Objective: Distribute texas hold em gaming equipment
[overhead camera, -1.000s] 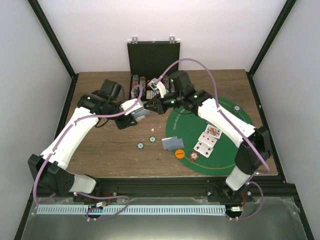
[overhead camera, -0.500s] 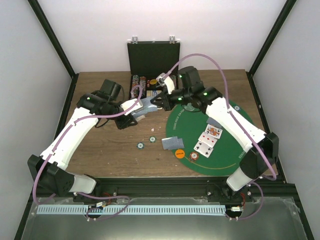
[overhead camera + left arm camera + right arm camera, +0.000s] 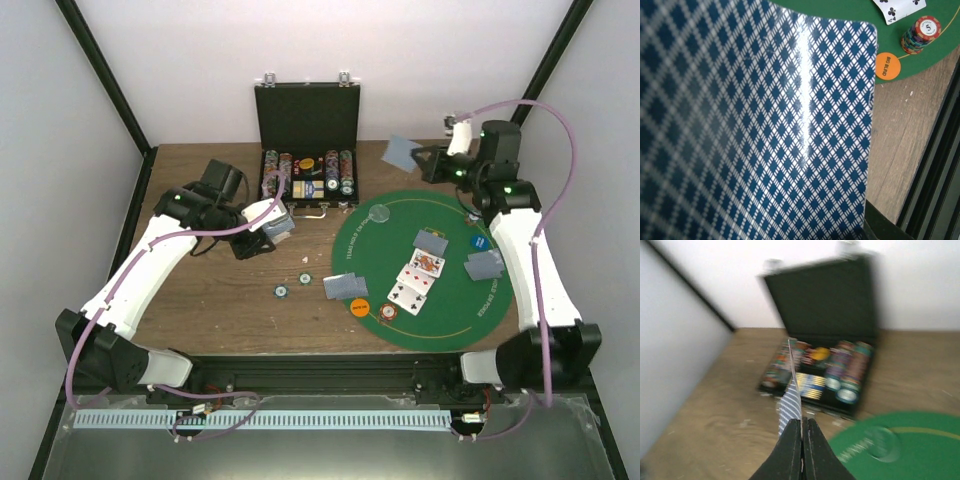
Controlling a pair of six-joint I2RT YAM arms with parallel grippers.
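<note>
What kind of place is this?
Probably a robot test booth set up for poker: plain white walls, two robot arms, a round green felt mat and a black case of chips.

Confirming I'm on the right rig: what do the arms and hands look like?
The left arm and right arm both have white links, black joints and bases, a green light on a joint, and a loose lilac cable alongside. The right hand has two slim, black, tapered fingers.
</note>
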